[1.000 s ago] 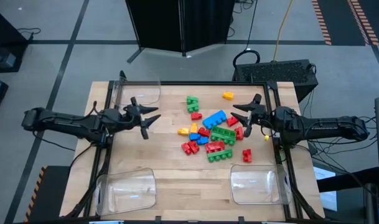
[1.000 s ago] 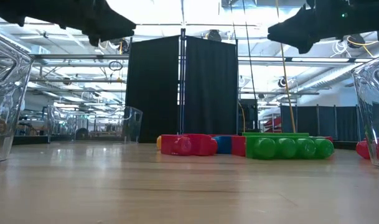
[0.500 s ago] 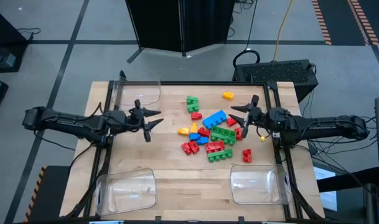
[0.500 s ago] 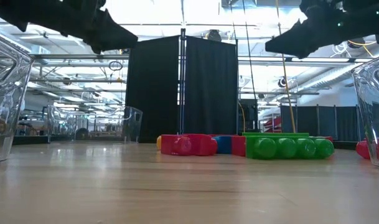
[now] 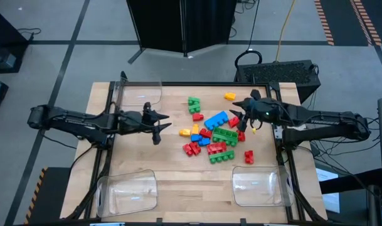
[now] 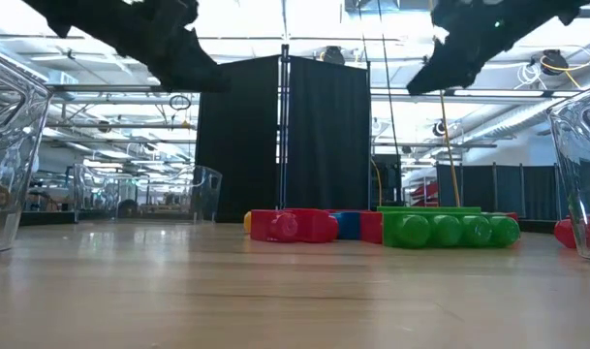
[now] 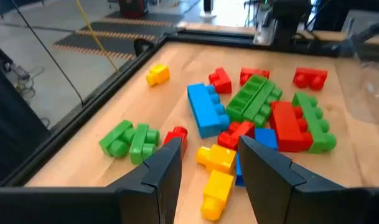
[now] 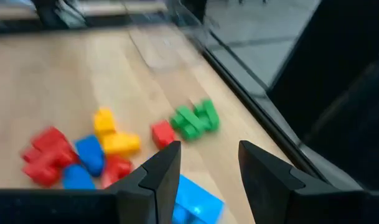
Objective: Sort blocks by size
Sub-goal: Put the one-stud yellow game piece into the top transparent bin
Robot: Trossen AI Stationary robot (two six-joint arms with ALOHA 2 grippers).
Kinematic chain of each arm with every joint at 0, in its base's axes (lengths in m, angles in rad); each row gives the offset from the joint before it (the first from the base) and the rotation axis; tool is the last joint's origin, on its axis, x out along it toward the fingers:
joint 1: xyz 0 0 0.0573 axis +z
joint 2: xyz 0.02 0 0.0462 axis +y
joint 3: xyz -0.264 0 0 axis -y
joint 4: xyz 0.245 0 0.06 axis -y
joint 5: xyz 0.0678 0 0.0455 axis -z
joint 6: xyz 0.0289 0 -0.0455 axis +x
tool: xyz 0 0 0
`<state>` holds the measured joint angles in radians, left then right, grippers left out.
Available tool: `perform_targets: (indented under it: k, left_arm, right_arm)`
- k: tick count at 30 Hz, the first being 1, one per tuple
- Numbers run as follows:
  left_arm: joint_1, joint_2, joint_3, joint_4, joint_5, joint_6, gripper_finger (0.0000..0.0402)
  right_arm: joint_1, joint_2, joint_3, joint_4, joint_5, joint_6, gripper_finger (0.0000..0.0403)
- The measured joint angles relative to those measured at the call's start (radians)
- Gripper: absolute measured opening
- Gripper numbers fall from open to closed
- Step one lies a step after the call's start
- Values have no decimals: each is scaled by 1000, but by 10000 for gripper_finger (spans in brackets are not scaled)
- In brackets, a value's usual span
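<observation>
Several studded blocks in red, green, blue and yellow lie in a loose pile (image 5: 211, 135) on the wooden table, right of centre; a long blue one (image 7: 205, 109) and long green ones (image 7: 254, 99) show in the left wrist view. One yellow block (image 5: 230, 96) lies apart near the far edge. My left gripper (image 5: 160, 125) is open and empty, above the table just left of the pile. My right gripper (image 5: 238, 113) is open and empty, above the pile's right far side. In the low view both hang high above the table.
Three clear plastic trays stand at the table's corners: far left (image 5: 138, 94), near left (image 5: 127, 190) and near right (image 5: 258, 186). A raised frame edges the table. Bare wood lies left of the pile and between the near trays.
My left gripper has moved toward the table's right edge, closer to the pile. My right gripper has come down a little, over the pile's edge. Both stay open. The blocks have not moved.
</observation>
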<state>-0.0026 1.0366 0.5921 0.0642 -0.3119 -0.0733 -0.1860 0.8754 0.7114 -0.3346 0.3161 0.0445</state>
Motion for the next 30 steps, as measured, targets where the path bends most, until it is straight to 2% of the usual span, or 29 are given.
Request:
perform_targets:
  k: [4,9,15,21,30]
  left_arm:
    - [38,67,20,0,46,1,158]
    - [94,138,37,10,76,8,158]
    - [142,204,72,12,86,9,158]
    - [144,236,75,41,104,3,158]
    - [89,240,75,-21,105,2,158]
  right_arm:
    - [-90,66,19,-70,0,-42,151]
    - [-218,165,19,-73,-20,-125,151]
    - [-384,303,41,-75,-172,-183,151]
    - [-495,474,182,-202,-217,-222,151]
    - [-526,716,427,-400,-213,-240,151]
